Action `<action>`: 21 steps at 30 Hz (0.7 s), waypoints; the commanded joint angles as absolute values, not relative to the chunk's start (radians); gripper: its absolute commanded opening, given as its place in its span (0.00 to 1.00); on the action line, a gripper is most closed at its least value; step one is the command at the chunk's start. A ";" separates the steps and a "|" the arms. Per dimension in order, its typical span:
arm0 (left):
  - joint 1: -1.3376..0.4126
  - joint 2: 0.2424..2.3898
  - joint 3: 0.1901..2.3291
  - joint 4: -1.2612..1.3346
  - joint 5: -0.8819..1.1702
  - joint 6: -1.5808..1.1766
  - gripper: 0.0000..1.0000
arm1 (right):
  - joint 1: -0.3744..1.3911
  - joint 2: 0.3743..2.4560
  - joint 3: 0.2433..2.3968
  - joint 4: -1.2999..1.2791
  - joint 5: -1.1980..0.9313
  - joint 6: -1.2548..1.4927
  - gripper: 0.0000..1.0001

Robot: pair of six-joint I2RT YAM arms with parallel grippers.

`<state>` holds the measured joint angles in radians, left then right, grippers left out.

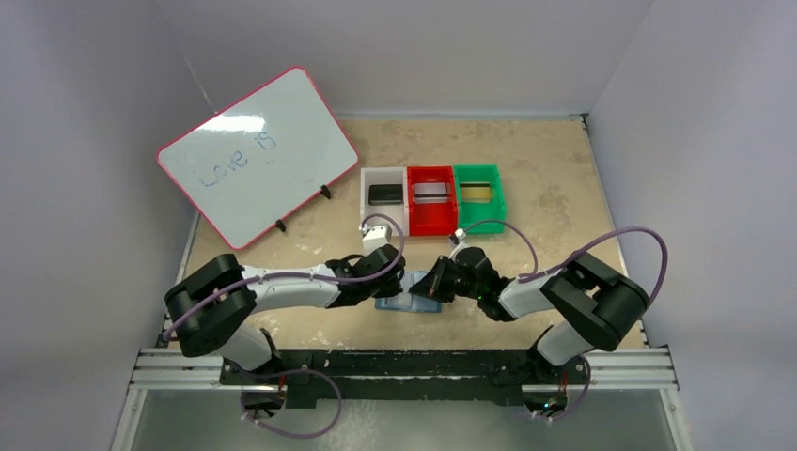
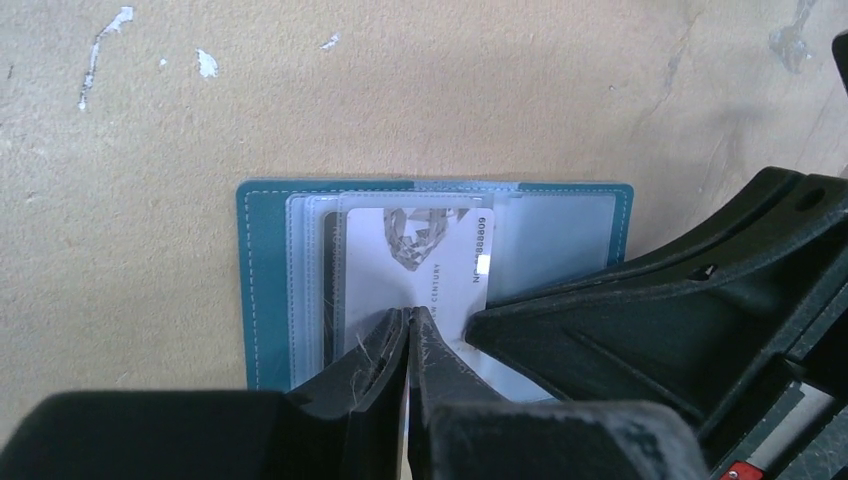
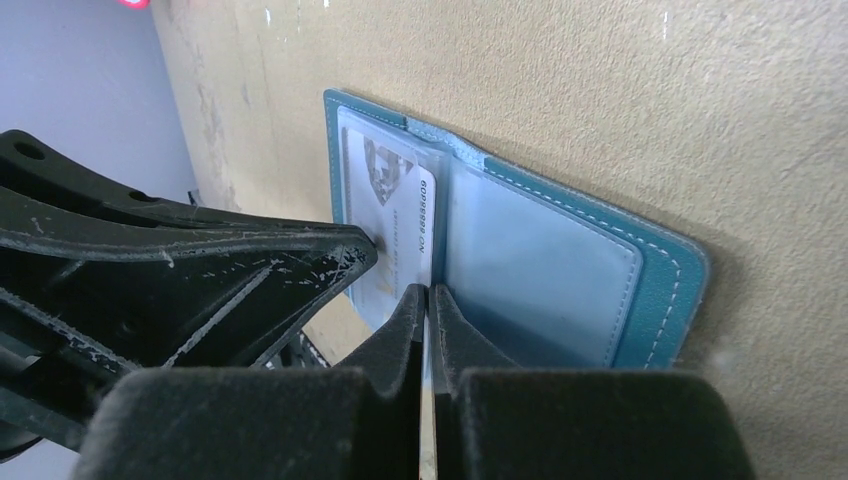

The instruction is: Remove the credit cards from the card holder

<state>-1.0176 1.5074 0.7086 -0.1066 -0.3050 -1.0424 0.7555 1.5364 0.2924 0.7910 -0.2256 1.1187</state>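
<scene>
The slate-blue card holder (image 1: 395, 303) lies open and flat on the table between both arms. A silvery-white credit card (image 2: 440, 255) with a diamond print sticks partway out of the left pockets toward the spine; it also shows in the right wrist view (image 3: 395, 195). My left gripper (image 2: 411, 312) is shut, its joined tips pressing down on that card. My right gripper (image 3: 427, 290) is shut too, its tips resting on the holder at the card's edge near the spine. The holder's right pocket (image 3: 540, 265) looks empty. The two grippers (image 1: 399, 274) (image 1: 434, 282) stand close together.
Behind the holder stand three bins: white (image 1: 367, 202) with a black card, red (image 1: 431, 224) with a silvery card, green (image 1: 498, 197) with a gold card. A pink-framed whiteboard (image 1: 258, 155) leans at the back left. Grey walls close off the table.
</scene>
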 commanded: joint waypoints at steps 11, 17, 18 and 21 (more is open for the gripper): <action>-1.023 1.506 0.626 -0.217 -0.399 -1.063 0.01 | 0.714 1.438 0.246 0.772 -0.230 1.130 0.00; -1.023 1.516 0.646 -0.215 -0.394 -1.049 0.00 | 0.706 1.421 0.240 0.782 -0.250 1.132 0.00; -1.024 1.515 0.647 -0.216 -0.394 -1.048 0.00 | 0.704 1.419 0.240 0.781 -0.250 1.133 0.00; -1.024 1.515 0.649 -0.220 -0.397 -1.043 0.00 | 0.701 1.415 0.244 0.729 -0.228 1.128 0.00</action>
<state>-1.0241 1.4845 0.6701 -0.0906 -0.3710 -1.0805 0.7109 1.4368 0.2485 0.7605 -0.2317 1.1263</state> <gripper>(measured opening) 0.009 0.005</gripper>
